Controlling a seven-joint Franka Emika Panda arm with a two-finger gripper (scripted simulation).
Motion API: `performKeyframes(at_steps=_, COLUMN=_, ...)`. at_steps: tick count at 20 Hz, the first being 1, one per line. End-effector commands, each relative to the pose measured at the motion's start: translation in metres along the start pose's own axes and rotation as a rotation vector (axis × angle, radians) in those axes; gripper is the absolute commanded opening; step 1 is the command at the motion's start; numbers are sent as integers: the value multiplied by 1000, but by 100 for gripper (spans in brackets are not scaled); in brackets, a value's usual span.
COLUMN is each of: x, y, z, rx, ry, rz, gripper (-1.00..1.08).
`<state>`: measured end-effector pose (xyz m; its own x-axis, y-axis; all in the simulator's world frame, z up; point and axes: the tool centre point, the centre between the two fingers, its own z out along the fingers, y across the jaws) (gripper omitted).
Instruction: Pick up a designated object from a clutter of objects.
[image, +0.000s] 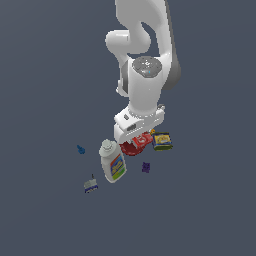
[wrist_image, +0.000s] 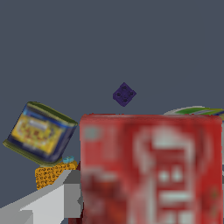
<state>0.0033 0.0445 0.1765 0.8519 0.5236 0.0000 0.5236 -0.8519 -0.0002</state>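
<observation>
The designated object, a small flat red box (wrist_image: 151, 170) with white lettering, fills the near part of the wrist view, blurred by closeness. In the exterior view the red box (image: 142, 141) sits tilted right under the white hand, over the dark-red bowl (image: 129, 149). My gripper (image: 136, 140) is down on it. One grey finger (wrist_image: 65, 197) lies flush against the box's side, and the other finger is out of frame. The clutter of objects surrounds this spot.
A green-and-yellow box (image: 162, 141) (wrist_image: 40, 132) lies close on the exterior view's right, with a small orange item (wrist_image: 51, 173) by it. A white bottle (image: 113, 162) lies on the exterior view's left. A purple piece (image: 145, 167) (wrist_image: 124, 94), a blue piece (image: 80, 149) and a small grey-blue item (image: 90, 186) are scattered around.
</observation>
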Motion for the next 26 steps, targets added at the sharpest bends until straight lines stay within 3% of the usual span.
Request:
performKeyframes(at_steps=1, x=-17, y=17, z=-24, rx=1, ry=2, rz=1, gripper=-100)
performKeyframes(at_steps=17, x=-118, y=119, z=-170, rx=3, ry=3, rz=2, gripper=-100)
performKeyframes(at_steps=26, x=-151, y=158, z=-222, rx=0, ry=0, rz=2, gripper=-100)
